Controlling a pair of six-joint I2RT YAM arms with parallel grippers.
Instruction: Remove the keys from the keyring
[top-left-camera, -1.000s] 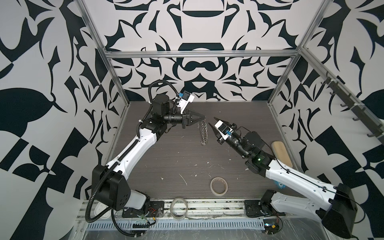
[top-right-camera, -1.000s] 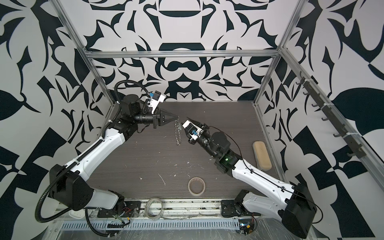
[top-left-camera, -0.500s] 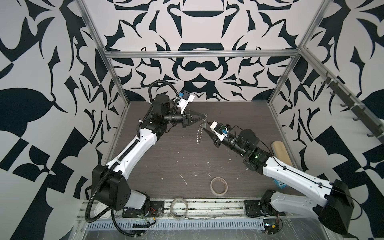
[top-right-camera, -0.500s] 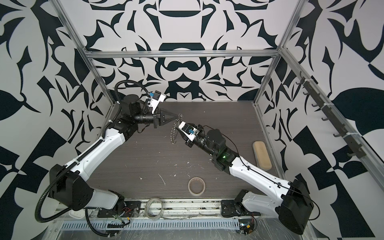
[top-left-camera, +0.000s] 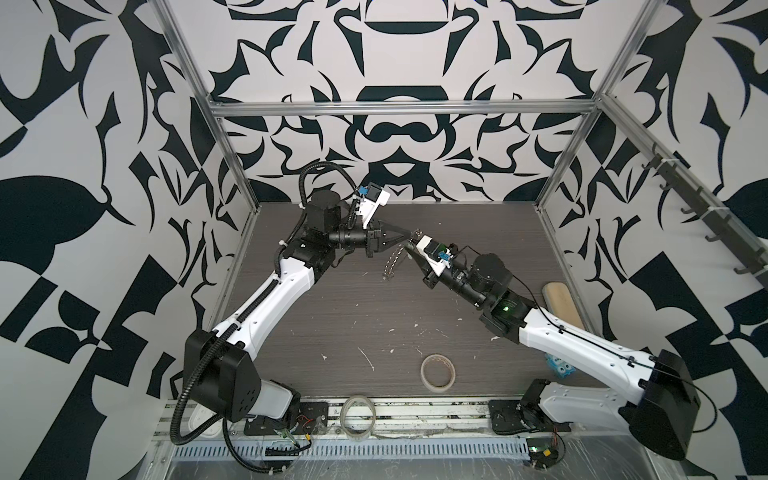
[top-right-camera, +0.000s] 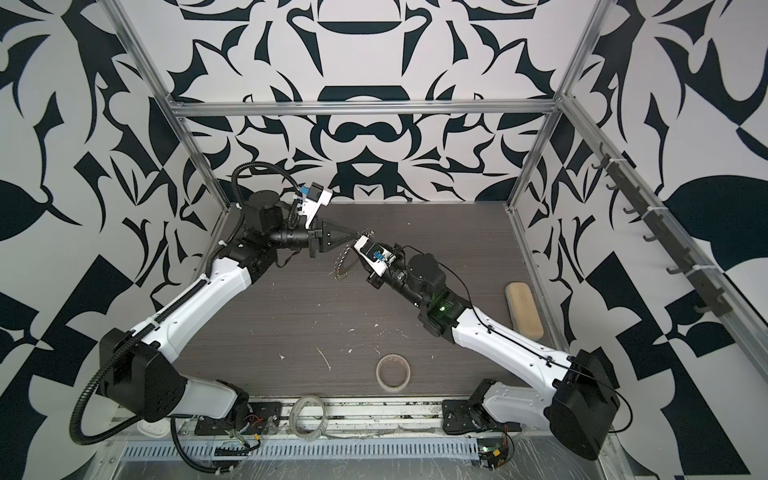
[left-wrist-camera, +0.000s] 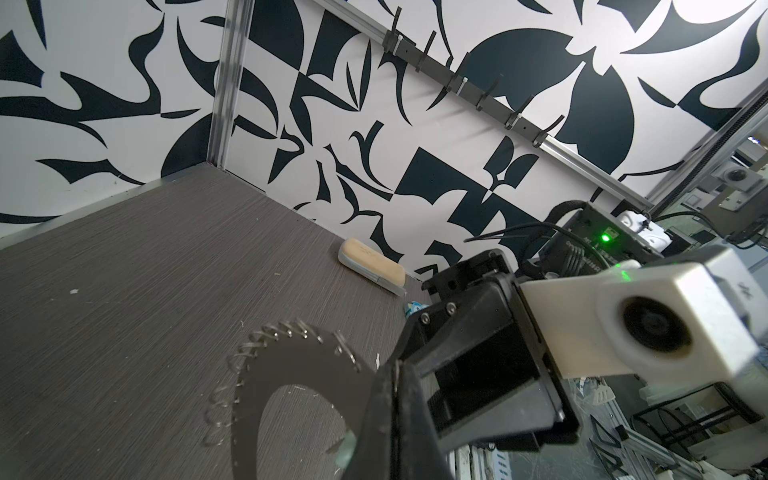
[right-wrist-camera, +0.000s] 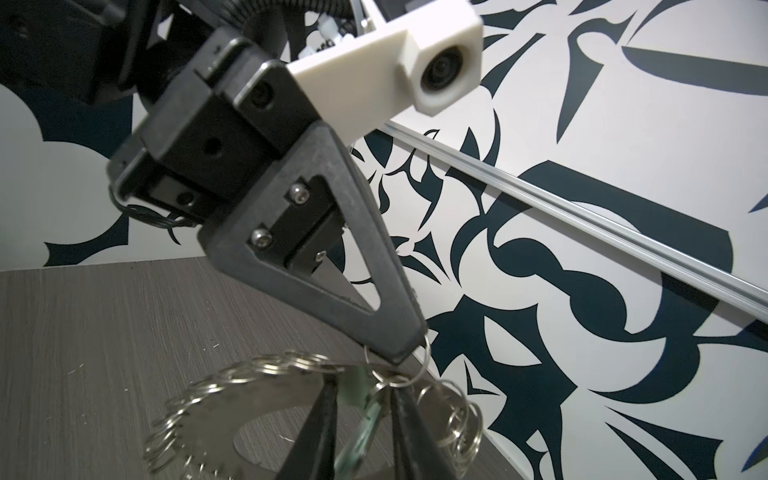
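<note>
My left gripper (top-left-camera: 409, 237) (top-right-camera: 356, 235) is held above the back of the table, shut on one ring of the keyring (top-left-camera: 390, 264) (top-right-camera: 341, 262). The keyring hangs below it as a chain of small silver rings. In the right wrist view the left gripper (right-wrist-camera: 401, 353) pinches a ring, and the other rings (right-wrist-camera: 232, 382) run round a flat grey disc. A pale greenish key (right-wrist-camera: 365, 419) dangles between the fingers of my right gripper (right-wrist-camera: 361, 384), which stand slightly apart on either side of it. In both top views the right gripper (top-left-camera: 410, 246) nearly meets the left one.
A beige tape roll (top-left-camera: 437, 372) lies near the table's front edge. A clear tape roll (top-left-camera: 358, 415) sits on the front rail. A beige oblong block (top-left-camera: 561, 303) lies by the right wall, a small blue item (top-left-camera: 559, 366) under the right arm. Hooks line the right wall.
My right gripper has moved left and back to the left gripper's tip, and its jaws have narrowed around the key. The hanging rings swung slightly left. The left arm has stayed put.
</note>
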